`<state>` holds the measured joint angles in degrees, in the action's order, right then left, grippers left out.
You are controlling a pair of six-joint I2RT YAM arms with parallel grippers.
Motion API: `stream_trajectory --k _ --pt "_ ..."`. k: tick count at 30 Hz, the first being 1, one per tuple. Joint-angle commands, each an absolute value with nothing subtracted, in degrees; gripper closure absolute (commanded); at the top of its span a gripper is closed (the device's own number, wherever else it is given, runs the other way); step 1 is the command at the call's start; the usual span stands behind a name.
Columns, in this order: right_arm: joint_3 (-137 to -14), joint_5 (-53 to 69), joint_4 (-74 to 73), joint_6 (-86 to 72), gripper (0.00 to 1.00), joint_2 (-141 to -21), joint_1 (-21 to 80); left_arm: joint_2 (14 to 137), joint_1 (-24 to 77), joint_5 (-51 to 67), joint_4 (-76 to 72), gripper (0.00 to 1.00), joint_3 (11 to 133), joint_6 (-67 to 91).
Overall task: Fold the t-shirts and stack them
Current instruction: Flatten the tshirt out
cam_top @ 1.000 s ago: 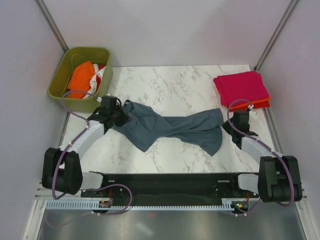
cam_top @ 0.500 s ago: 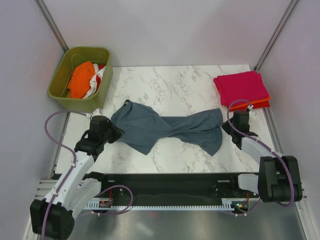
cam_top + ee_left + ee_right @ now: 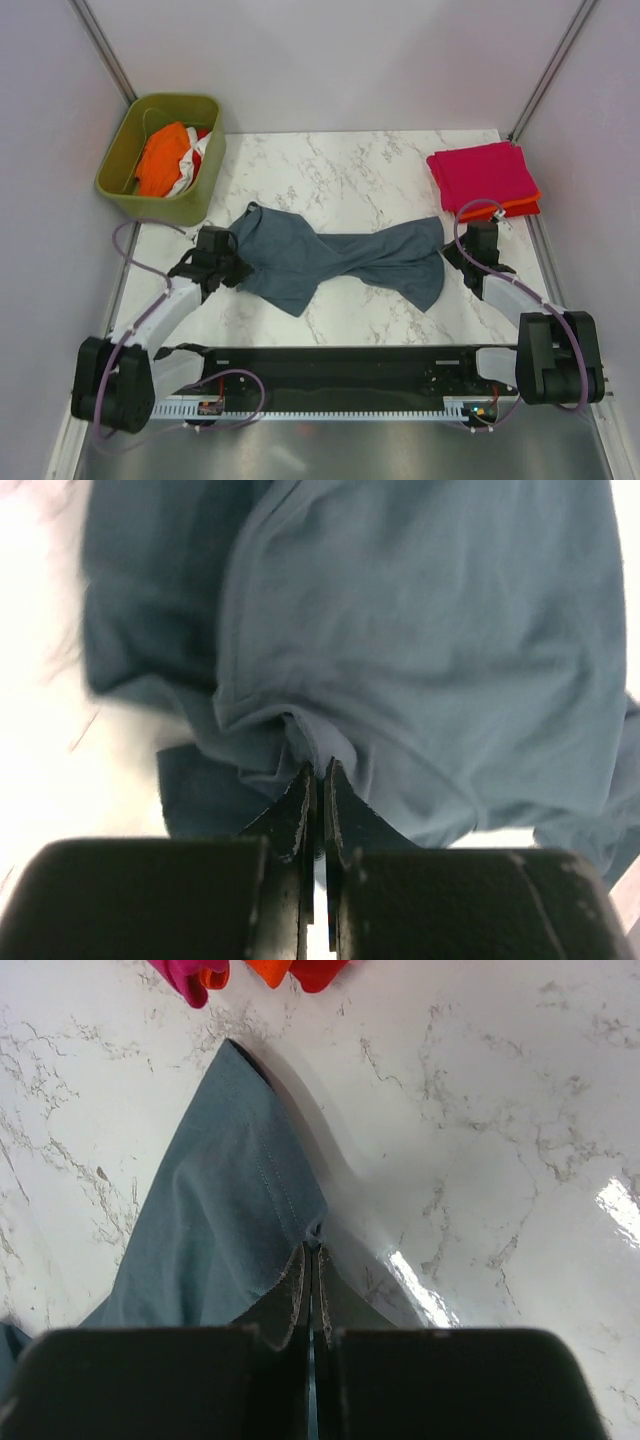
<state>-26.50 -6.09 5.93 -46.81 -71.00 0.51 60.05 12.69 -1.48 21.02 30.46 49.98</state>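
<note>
The slate blue-grey t-shirt lies twisted and stretched across the middle of the marble table. My left gripper is shut on a bunched fold at the shirt's left end, its tips pinched together. At the shirt's right edge, my right gripper is shut on the stitched hem, low over the table; in the top view it sits by the shirt's right flap. A folded magenta-pink t-shirt rests on a folded orange-red one at the back right.
An olive-green bin stands at the back left, holding an orange shirt and a white and red one. Purple-grey walls and metal posts close in the table. The pink and orange-red stack's corners show just beyond the right gripper.
My left arm drew back toward the near left with the shirt's left end still in its grip, and that end shifted slightly nearer. The right arm stayed still.
</note>
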Motion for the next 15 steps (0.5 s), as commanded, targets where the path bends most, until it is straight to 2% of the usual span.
stream_trajectory --k 1,6,10,12,15 --pt "-25.66 -6.77 7.82 -47.02 1.00 -70.40 0.35 66.69 12.75 -3.77 9.42 0.98 35.85 49.05" --pt "-25.58 -7.21 7.74 -46.93 1.00 -70.49 0.35 80.23 12.75 -5.54 3.35 0.98 43.06 46.23" --pt "-25.66 -7.21 7.73 -46.85 1.00 -71.01 0.26 87.70 12.74 -2.57 2.03 0.96 47.72 43.00" --pt "-25.58 -7.21 7.74 -46.76 1.00 -71.10 0.35 90.51 12.75 -0.89 2.54 0.87 50.26 41.40" --pt "-25.49 -7.47 7.73 -46.67 1.00 -71.02 0.35 89.83 12.74 -0.61 4.48 0.56 51.07 39.64"
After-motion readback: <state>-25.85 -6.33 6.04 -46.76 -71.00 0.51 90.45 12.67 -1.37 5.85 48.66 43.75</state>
